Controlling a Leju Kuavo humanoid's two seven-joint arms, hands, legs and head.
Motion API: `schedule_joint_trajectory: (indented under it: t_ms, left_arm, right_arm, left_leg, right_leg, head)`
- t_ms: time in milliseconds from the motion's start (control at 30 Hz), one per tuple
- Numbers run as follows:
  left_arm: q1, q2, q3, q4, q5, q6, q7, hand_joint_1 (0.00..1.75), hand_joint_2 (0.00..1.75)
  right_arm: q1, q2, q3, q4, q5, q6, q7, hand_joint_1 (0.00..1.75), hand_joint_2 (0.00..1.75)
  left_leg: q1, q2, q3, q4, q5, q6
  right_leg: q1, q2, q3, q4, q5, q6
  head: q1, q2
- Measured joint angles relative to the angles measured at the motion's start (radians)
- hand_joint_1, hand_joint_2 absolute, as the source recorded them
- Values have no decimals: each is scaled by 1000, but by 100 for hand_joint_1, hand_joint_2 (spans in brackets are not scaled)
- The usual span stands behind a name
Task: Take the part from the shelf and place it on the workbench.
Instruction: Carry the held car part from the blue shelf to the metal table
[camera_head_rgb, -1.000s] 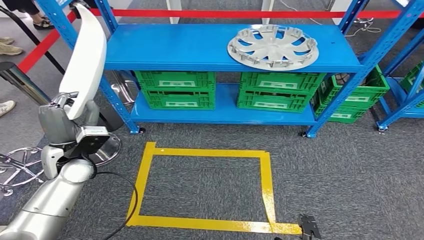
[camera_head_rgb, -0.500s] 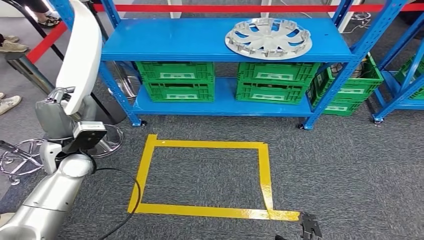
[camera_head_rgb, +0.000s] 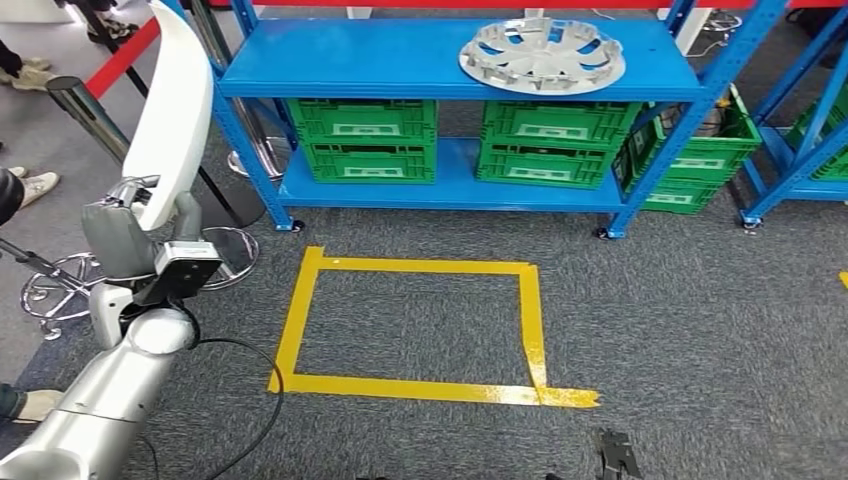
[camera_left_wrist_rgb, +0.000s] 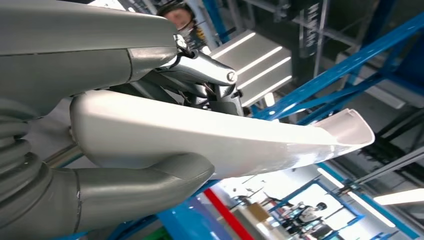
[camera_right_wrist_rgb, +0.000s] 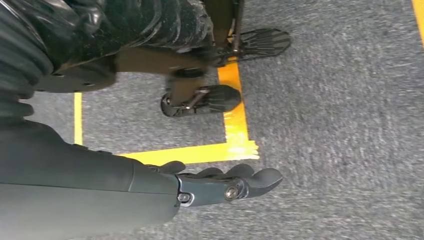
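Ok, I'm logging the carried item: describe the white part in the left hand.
The white part is a long, glossy, plastic-looking curved panel with a raised lip at its far end. It stands nearly upright beside the blue shelf, clear of the floor. The left hand grips its lower end, thumb underneath.

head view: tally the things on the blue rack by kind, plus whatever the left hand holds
green crates: 4, in two stacks of two
hubcap: 1
white part: 1, held by the left hand
total: 6
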Motion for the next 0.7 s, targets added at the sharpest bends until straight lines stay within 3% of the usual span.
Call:
schedule_joint_trajectory:
  t_ms: [67, 100, 133, 167, 233, 267, 300, 333, 400, 467, 500, 533, 600, 633, 700]
  left_arm:
    - [1, 0, 0, 1, 0, 0, 1, 175, 175]
    - [1, 1, 0, 1, 0, 0, 1, 175, 175]
    - [2, 1, 0, 2, 0, -1, 2, 175, 175]
    - [1, 2, 0, 2, 0, -1, 3, 175, 175]
    - [0, 3, 0, 3, 0, -1, 5, 175, 175]
    - [0, 3, 0, 4, 0, -2, 6, 175, 175]
    - [0, 3, 0, 6, 0, -2, 6, 175, 175]
    - [0, 3, 0, 7, 0, -2, 7, 175, 175]
    - [-2, 3, 0, 8, 0, -2, 7, 175, 175]
    - [-7, 3, 0, 8, 0, -2, 6, 175, 175]
    - [-10, 3, 0, 8, 0, -2, 6, 175, 175]
    - [-11, 3, 0, 9, 0, -2, 6, 175, 175]
    - [-14, 2, -1, 10, 0, -3, 6, 175, 175]
    - [-14, 1, -1, 12, 0, -3, 6, 175, 175]
    - [-16, -2, -1, 14, 0, -4, 5, 175, 175]
  right_arm:
    - [1, 0, 0, 0, 1, 1, 1, 0, 175]
    - [2, 0, -1, 1, 1, 0, 2, 0, 175]
    - [3, 0, -1, 1, 2, 0, 2, 0, 175]
    - [3, 0, -2, 2, 2, 0, 3, 0, 175]
    - [2, 0, -3, 2, 4, 0, 3, 0, 175]
    - [2, 0, -3, 2, 4, 0, 3, 0, 175]
    - [2, 0, -3, 2, 5, 1, 3, 0, 175]
    - [1, 0, -3, 2, 6, 0, 3, 0, 175]
    - [0, 0, -3, 2, 7, 0, 5, 0, 175]
    - [-1, 2, -3, 2, 10, 1, 9, 0, 175]
    - [-1, 2, -3, 2, 10, 1, 10, 0, 175]
    - [-1, 3, -3, 2, 11, 1, 10, 0, 175]
    - [2, 2, -3, 2, 12, 1, 10, 0, 175]
    - [3, 2, -3, 3, 12, 0, 10, 0, 175]
    - [5, 2, -3, 3, 13, 0, 10, 0, 175]
  left_leg:
    - [3, -1, -5, -3, 18, -10]
    - [4, -2, -10, 4, 3, -16]
    - [6, -3, -17, 27, -33, -21]
    - [7, -3, -26, 72, -88, -25]
    - [7, -3, -46, 208, -196, -30]
    - [7, -3, -49, 271, -217, -30]
    - [7, -3, -43, 310, -212, -28]
    - [6, -3, -24, 316, -189, -23]
    - [0, -4, 60, 230, -149, -6]
    - [-9, -5, 163, 83, -167, 13]
    - [-14, -6, 194, 30, -182, 19]
    - [-17, -5, 206, 2, -186, 21]
    - [-17, -2, 192, -13, -167, 25]
    - [-15, 0, 181, -18, -153, 29]
    - [-11, 4, 151, -21, -124, 37]
  right_leg:
    - [1, 0, -5, -20, -1, -16]
    - [1, -2, -16, -18, 9, -24]
    - [1, -4, -25, -16, 20, -34]
    - [1, -6, -36, -15, 33, -43]
    - [6, -8, -66, -8, 60, -52]
    - [8, -9, -87, -2, 73, -54]
    - [11, -9, -108, 4, 84, -54]
    - [13, -10, -128, 11, 93, -55]
    - [17, -10, -163, 23, 111, -53]
    - [19, -9, -184, 30, 128, -46]
    - [18, -9, -190, 30, 138, -41]
    - [16, -9, -196, 29, 149, -35]
    - [13, -8, -210, 31, 153, -25]
    - [13, -6, -220, 47, 130, -21]
    - [10, -4, -251, 133, 32, -11]
  head:
    - [0, 0]
    - [0, 0]
    - [-2, 0]
    - [-3, 0]
    - [-8, 0]
    - [-9, 0]
    - [-9, 0]
    - [-9, 0]
    - [-9, 0]
    - [-8, 0]
    - [-8, 0]
    - [-8, 0]
    - [-9, 0]
    - [-7, 0]
    - [-2, 0]
